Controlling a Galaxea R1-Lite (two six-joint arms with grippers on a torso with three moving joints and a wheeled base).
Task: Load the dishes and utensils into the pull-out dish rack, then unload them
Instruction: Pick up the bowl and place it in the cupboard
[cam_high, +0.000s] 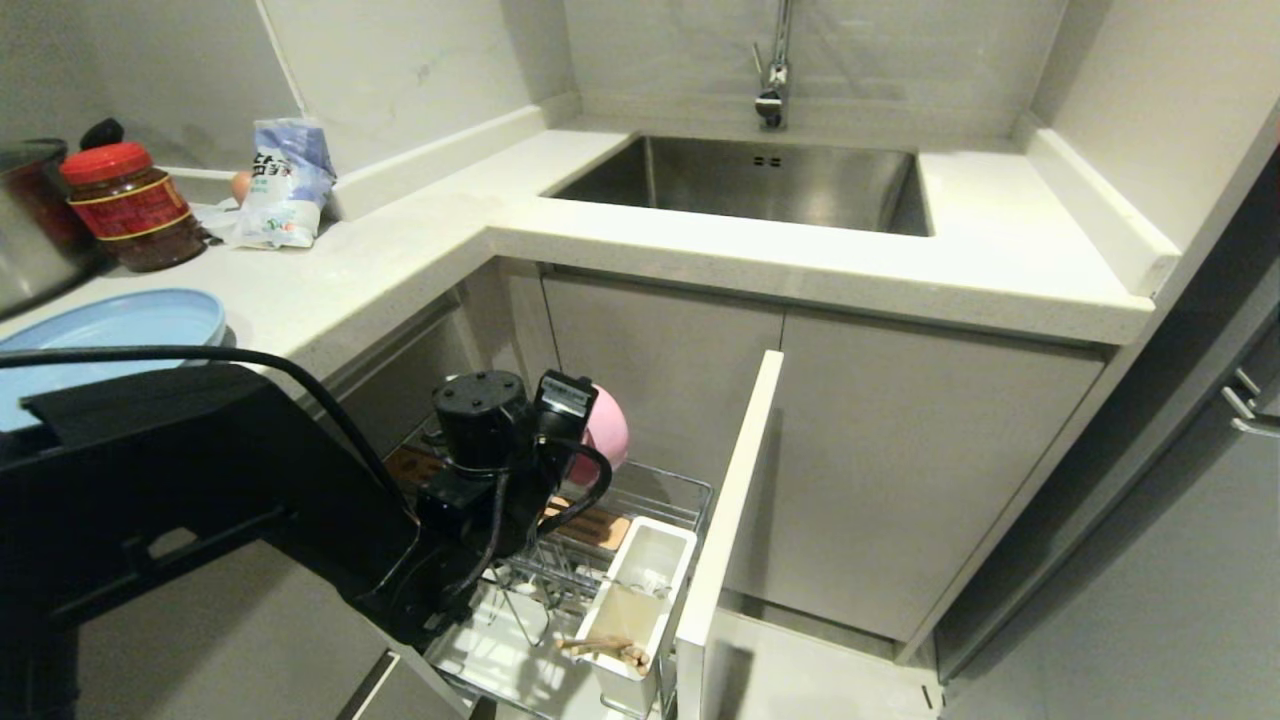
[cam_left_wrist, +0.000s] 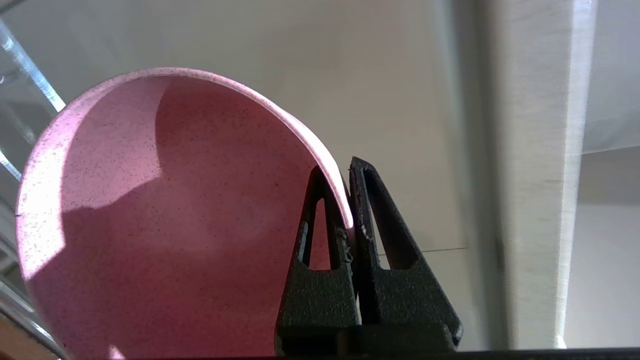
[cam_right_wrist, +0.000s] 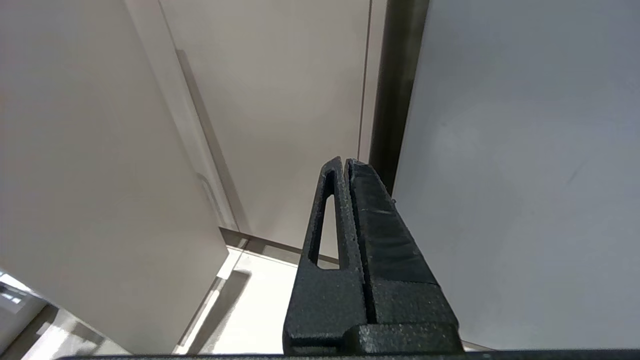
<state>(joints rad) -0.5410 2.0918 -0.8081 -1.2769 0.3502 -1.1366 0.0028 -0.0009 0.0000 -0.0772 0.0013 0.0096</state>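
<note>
Jaws of the left gripper (cam_left_wrist: 348, 200) pinch the pink bowl's (cam_left_wrist: 165, 225) rim, seemingly above the dish rack (cam_high: 640, 500).

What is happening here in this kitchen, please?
The robot's left gripper is pinching the rim of a pink bowl, held on its side above the pulled-out dish rack under the counter. Chopsticks already lie in the rack's white cup. The blue plate sits on the counter at the left. The right gripper is shut on nothing, parked away from the work.
</note>
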